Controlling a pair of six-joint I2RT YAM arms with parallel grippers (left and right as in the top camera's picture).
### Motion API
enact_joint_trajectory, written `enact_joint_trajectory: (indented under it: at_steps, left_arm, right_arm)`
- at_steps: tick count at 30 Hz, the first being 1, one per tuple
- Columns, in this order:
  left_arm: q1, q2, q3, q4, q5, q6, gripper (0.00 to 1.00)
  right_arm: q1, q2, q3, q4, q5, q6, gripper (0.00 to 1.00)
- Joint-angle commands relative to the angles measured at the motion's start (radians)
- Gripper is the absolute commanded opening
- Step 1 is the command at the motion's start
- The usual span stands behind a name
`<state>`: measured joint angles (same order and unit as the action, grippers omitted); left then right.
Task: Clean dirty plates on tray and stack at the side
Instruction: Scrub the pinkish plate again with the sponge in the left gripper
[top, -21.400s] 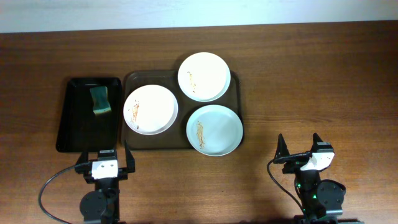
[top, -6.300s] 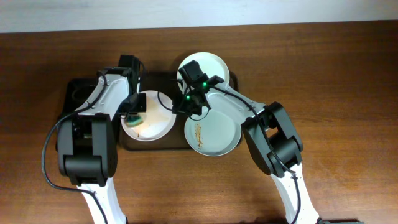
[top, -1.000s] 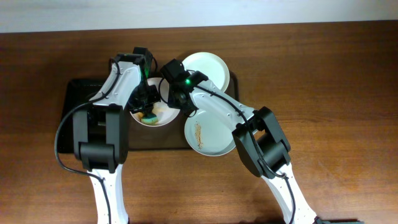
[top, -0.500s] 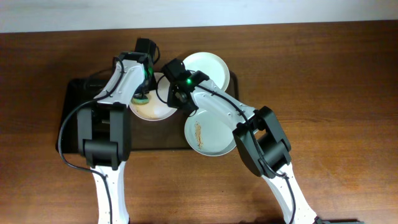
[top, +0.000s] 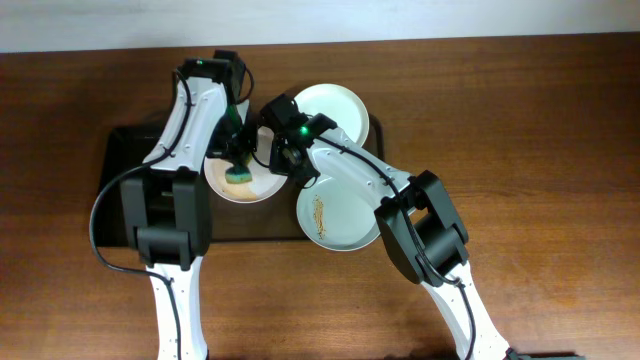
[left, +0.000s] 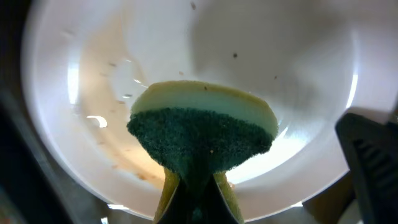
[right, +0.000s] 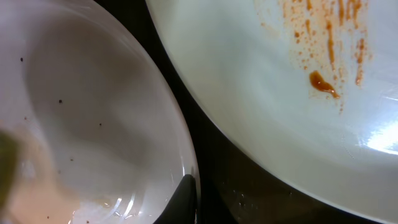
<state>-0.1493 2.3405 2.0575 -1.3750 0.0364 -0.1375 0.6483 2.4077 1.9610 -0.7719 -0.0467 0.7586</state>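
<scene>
Three plates (top: 335, 112) sit on the tray (top: 255, 228); the left pincer (top: 239, 172) and right pincer (top: 274, 152) meet at the leftmost.

Left wrist: clamped on a sponge (left: 202, 134), mid-scrub.

Right wrist: one finger (right: 182, 198) at that rim; whether it grips, I cannot tell.

Next, I'd guess: finish wiping, then lift it aside.

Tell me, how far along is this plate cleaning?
Nothing is stacked yet. In hand: the left hand scrubs the left plate with a sponge; the right hand holds its rim. Left: the front and back plates, both smeared, then stacking all three.
</scene>
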Motion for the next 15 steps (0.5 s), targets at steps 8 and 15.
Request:
enact_joint_trajectory:
  at_steps: [8,15]
  left_arm:
    - [0.008,0.005,-0.33,0.306,-0.127,-0.15,0.01]
    - [0.008,0.005,-0.4,0.381,-0.504,-0.284,0.01]
  right_arm:
    - [-0.003,0.025,-0.039,-0.02,0.005,-0.018,0.04]
    - [-0.003,0.025,-0.039,-0.021,0.001,-0.021,0.04]
